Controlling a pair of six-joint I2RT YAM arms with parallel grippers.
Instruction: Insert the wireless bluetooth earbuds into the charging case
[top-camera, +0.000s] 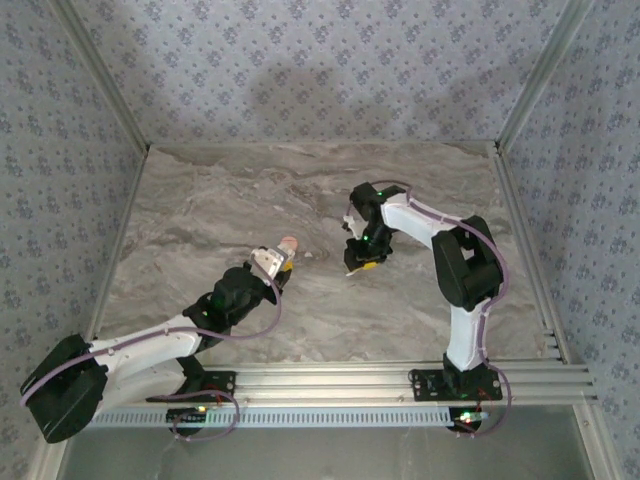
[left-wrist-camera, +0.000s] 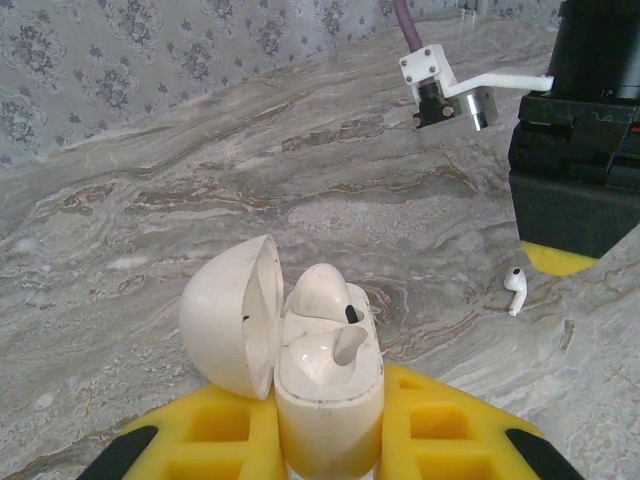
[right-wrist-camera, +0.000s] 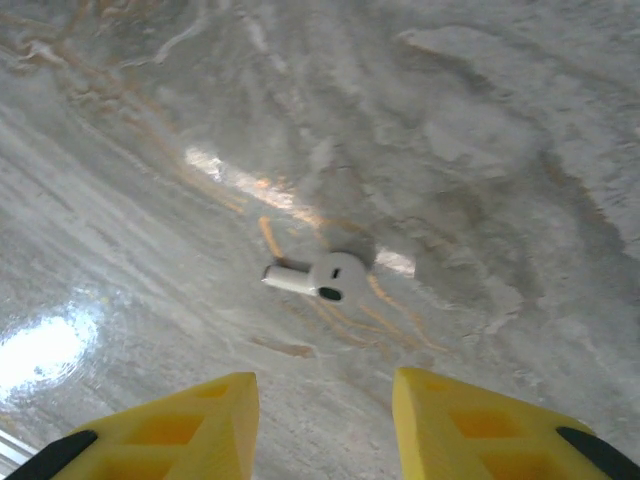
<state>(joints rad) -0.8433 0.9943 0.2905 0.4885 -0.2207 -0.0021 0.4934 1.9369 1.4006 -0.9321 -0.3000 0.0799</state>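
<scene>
Here: charging case (left-wrist-camera: 328, 385), smooth glossy whitish clamshell, domed lid (left-wrist-camera: 228, 318) swung open leftward, clamped between yellow pocketed plastic fingers (left-wrist-camera: 440, 430) of left gripper (left-wrist-camera: 330, 455). Seated earbud (left-wrist-camera: 318, 292), rounded, glossy white, rests in case well. Loose earbud (right-wrist-camera: 318, 278), bulbous head, short stem, lies flat on grey veined marble-look table (right-wrist-camera: 500, 150), just ahead of right gripper (right-wrist-camera: 325, 420); jaws parted, nothing between, earbud untouched.
</scene>
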